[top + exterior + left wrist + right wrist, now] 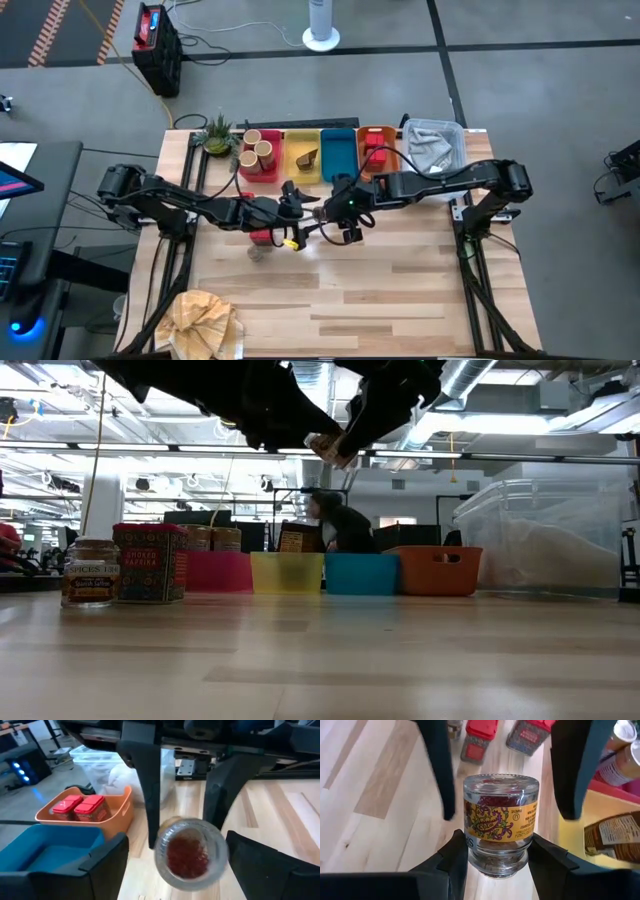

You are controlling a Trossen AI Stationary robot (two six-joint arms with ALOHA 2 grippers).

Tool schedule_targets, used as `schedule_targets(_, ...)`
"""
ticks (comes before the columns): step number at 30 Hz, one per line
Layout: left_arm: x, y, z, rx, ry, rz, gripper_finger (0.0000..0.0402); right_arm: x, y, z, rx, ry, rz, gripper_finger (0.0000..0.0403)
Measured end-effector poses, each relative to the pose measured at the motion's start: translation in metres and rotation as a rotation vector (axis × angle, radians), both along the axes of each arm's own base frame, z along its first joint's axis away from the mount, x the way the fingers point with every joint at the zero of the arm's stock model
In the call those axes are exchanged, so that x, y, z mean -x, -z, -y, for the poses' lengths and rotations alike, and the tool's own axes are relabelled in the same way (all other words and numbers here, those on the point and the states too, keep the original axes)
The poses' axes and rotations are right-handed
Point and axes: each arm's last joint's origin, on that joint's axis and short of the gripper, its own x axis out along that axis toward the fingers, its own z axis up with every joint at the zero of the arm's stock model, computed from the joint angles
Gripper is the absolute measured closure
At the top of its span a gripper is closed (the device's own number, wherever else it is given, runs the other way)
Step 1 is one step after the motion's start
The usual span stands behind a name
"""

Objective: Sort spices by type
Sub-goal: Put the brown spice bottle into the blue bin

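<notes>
Glass spice jar (501,825) w/ saffron-red contents, held mid-air above worktop (400,290) by right gripper (497,857), jaws clamped at neck. Rigid, slippery, breakable, prob. light; left gripper (175,865) jaws wide around it.

Both arms reach inward and meet above the worktop's middle, the right claw (497,857) clamped on a glass jar, the left claw (175,860) spread wide around it.
</notes>
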Motion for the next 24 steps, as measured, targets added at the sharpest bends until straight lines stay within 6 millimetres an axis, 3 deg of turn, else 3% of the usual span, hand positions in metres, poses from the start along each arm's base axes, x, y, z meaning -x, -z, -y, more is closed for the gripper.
schedule_targets(6, 0.0, 0.0, -0.001, 0.016, 0.002, 0.001, 0.0133, 0.0, 0.0, -0.003, 0.0, -0.009, -0.002, 0.0206)
schedule_targets(13, 0.0, 0.001, -0.001, 0.006, 0.014, -0.005, 0.0212, -0.001, -0.001, -0.004, 0.0, -0.009, 0.011, 0.0188)
schedule_targets(20, 0.0, 0.0, -0.001, 0.017, 0.009, -0.001, 0.0217, 0.0, -0.002, -0.004, 0.001, -0.009, 0.017, 0.0147)
schedule_targets(24, 0.0, 0.001, -0.002, 0.011, -0.006, -0.007, 0.0217, 0.01, -0.012, -0.002, 0.053, 0.007, 0.017, 0.0138)
